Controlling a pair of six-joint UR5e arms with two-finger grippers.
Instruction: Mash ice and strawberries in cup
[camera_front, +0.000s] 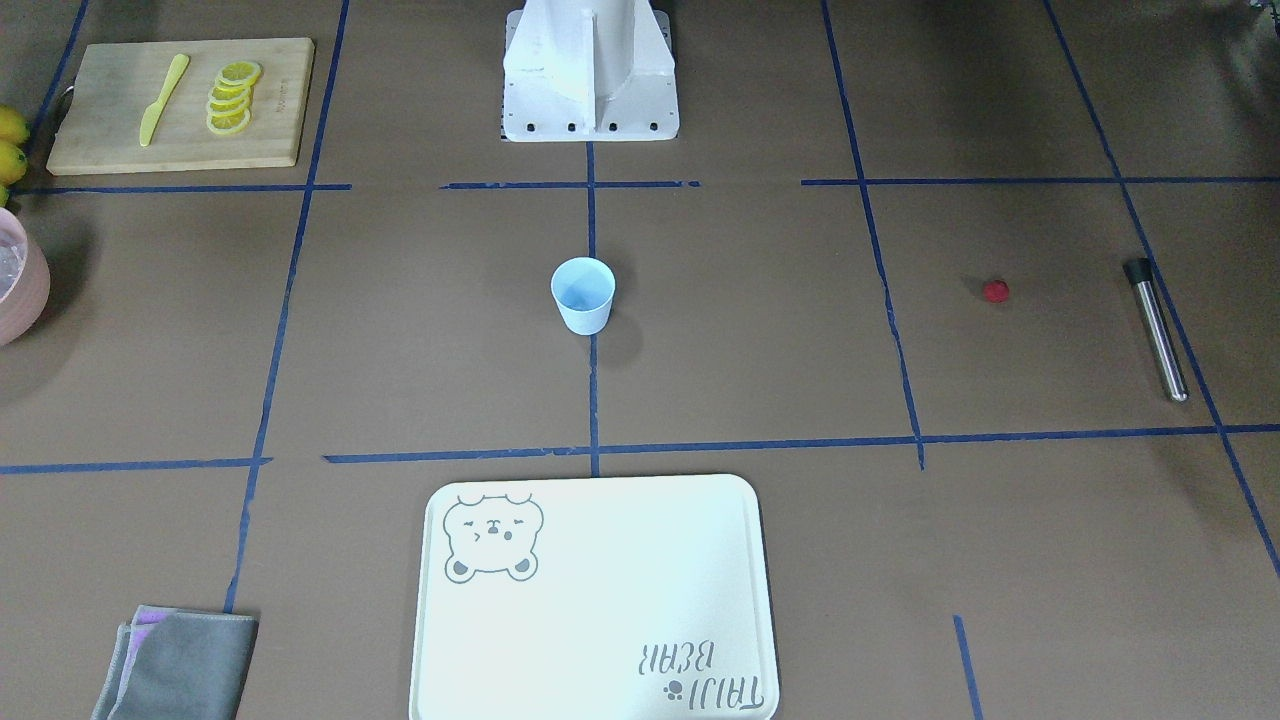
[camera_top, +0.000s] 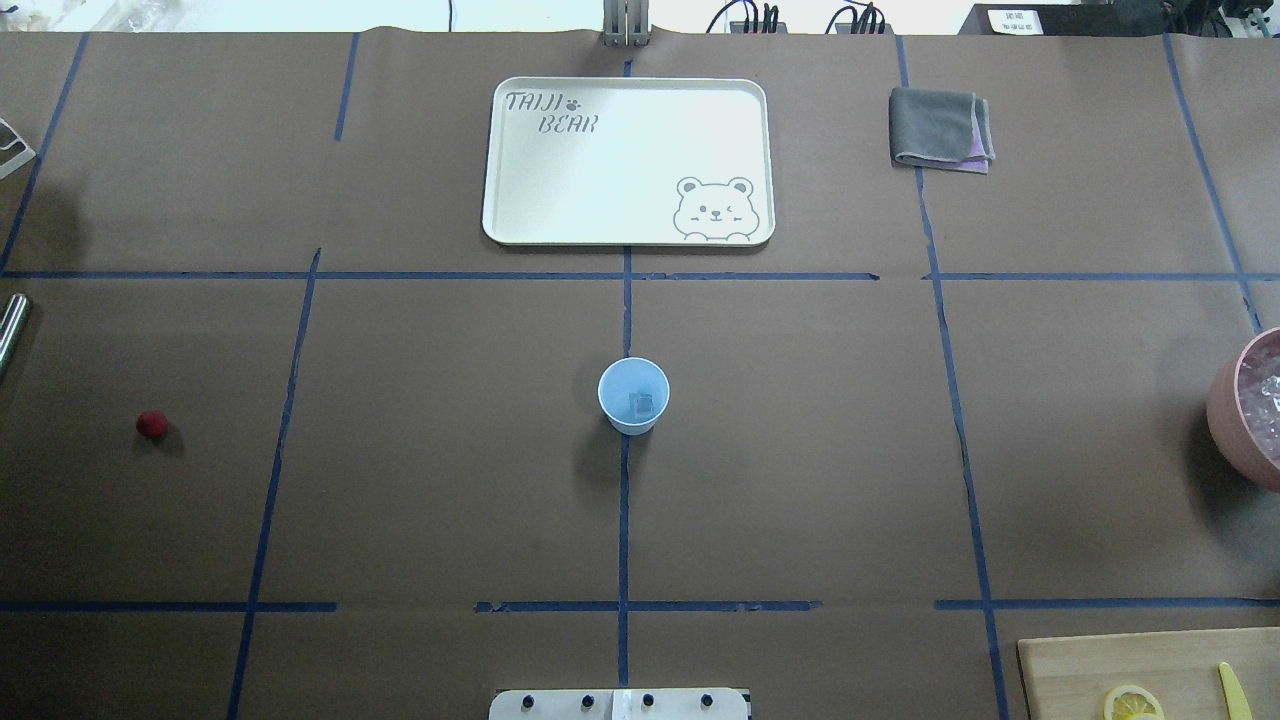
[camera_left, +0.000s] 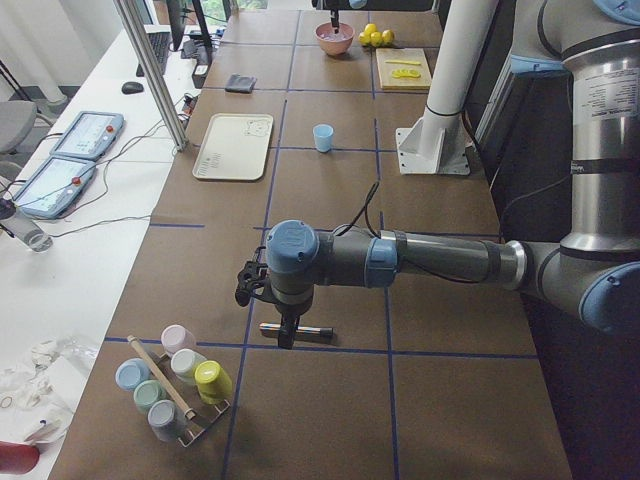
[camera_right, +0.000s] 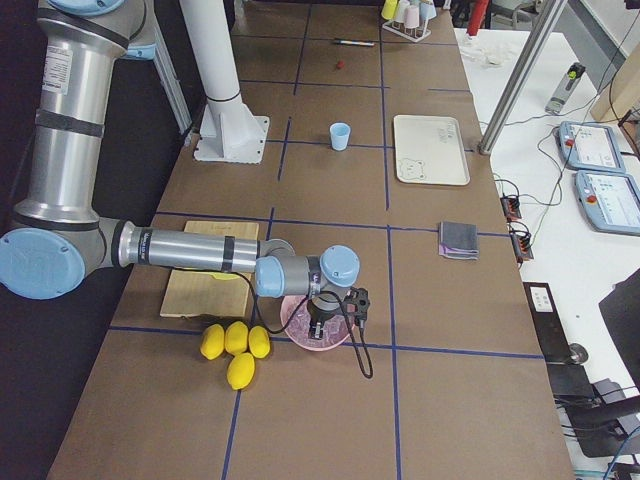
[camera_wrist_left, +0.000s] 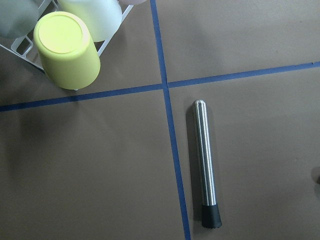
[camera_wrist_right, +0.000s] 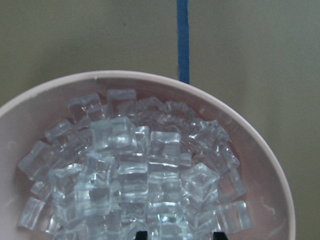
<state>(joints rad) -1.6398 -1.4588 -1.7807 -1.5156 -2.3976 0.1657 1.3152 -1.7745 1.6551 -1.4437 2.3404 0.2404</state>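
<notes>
Cup (camera_top: 633, 396) stands upright mid-table (camera_top: 450, 480), w/ one ice cube (camera_top: 641, 404) inside. Strawberry (camera_top: 152, 424) lies well off to cup's left (robot's side), metal rod (camera_wrist_left: 206, 170) further out the same way. L gripper (camera_left: 288, 335) hangs over the rod; can't tell if it's open or closed. R gripper (camera_right: 321, 322) is far to cup's right, above pink bowl (camera_wrist_right: 150, 77) heaped w/ more cubes (camera_wrist_right: 130, 165), fingertips apart, holding nothing.

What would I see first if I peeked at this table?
A pale blue cup stands alone in the middle with one ice cube inside. A tiny red berry lies by itself far to the robot's left, and a pink bowl heaped with ice sits at the far right.
</notes>
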